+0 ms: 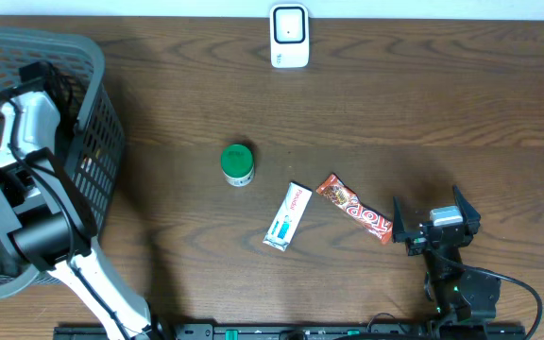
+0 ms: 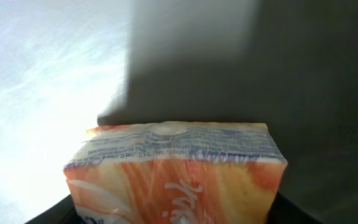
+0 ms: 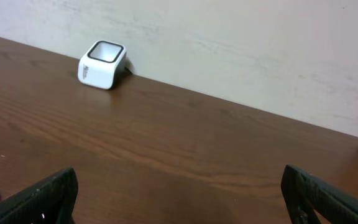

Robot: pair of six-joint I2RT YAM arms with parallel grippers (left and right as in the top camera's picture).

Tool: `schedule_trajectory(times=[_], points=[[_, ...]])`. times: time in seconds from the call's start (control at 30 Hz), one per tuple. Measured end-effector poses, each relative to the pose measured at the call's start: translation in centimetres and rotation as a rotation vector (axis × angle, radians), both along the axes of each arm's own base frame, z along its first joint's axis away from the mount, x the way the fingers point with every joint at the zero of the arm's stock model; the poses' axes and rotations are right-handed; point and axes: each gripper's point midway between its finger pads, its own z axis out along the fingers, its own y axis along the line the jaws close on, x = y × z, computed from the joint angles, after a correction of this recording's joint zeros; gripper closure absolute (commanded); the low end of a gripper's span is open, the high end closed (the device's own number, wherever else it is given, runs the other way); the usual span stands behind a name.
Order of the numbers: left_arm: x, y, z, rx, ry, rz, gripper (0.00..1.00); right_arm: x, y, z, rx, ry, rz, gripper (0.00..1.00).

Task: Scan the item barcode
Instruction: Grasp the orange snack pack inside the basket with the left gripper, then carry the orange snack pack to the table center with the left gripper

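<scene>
At the near right edge, the right gripper (image 1: pixel 433 225) sits with jaws spread wide, holding nothing. Left of it lie a red snack bar (image 1: pixel 355 208), a white box (image 1: pixel 288 216) and a green-capped jar (image 1: pixel 238 164). Over at the left, the left gripper (image 1: pixel 43 80) is down in the grey basket (image 1: pixel 102 123), with an orange-and-white packet (image 2: pixel 173 180) close between its jaws. Whether they pinch it I cannot tell. Picking up looks to be the step in hand. The next move calls for a firm hold, a lift over the basket wall, and the barcode turned toward the white scanner (image 1: pixel 289 36) at the far edge.
</scene>
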Motion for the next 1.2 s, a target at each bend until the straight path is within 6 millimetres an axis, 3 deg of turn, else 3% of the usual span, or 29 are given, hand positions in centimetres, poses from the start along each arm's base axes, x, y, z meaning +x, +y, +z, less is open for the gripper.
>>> schedule_trajectory(times=[0.13,0.23,0.37,0.4,0.43,0.47,0.53,0.67,0.8,0.93,1.07,1.2], points=[[-1.9,1.4,0.7,-0.015,0.041,0.046,0.40,0.0,0.0,0.0,0.000,0.000,0.000,0.01],[-3.1,2.9,3.3,0.001,0.022,0.087,0.40,0.0,0.0,0.0,0.000,0.000,0.000,0.01],[-3.8,4.4,10.7,0.079,-0.125,0.127,0.40,0.0,0.0,0.0,0.000,0.000,0.000,0.01],[-4.2,4.4,14.9,0.127,-0.217,0.126,0.40,0.0,0.0,0.0,0.000,0.000,0.000,0.01],[-4.4,4.0,17.4,0.151,-0.276,0.119,0.40,0.0,0.0,0.0,0.000,0.000,0.000,0.01],[-4.9,3.3,20.8,0.183,-0.358,0.107,0.40,0.0,0.0,0.0,0.000,0.000,0.000,0.01],[-6.0,1.5,25.0,0.212,-0.462,0.079,0.40,0.0,0.0,0.0,0.000,0.000,0.000,0.01],[-8.5,-4.7,31.1,0.216,-0.631,-0.041,0.40,0.0,0.0,0.0,0.000,0.000,0.000,0.01],[-9.8,-12.1,32.9,0.123,-0.701,-0.227,0.40,0.0,0.0,0.0,0.000,0.000,0.000,0.01],[-9.5,-19.0,32.6,0.003,-0.714,-0.420,0.40,0.0,0.0,0.0,0.000,0.000,0.000,0.01],[-9.1,-25.5,30.2,-0.087,-0.642,-0.592,0.40,0.0,0.0,0.0,0.000,0.000,0.000,0.01],[-8.8,-29.9,26.5,-0.096,-0.517,-0.691,0.40,0.0,0.0,0.0,0.000,0.000,0.000,0.01]])
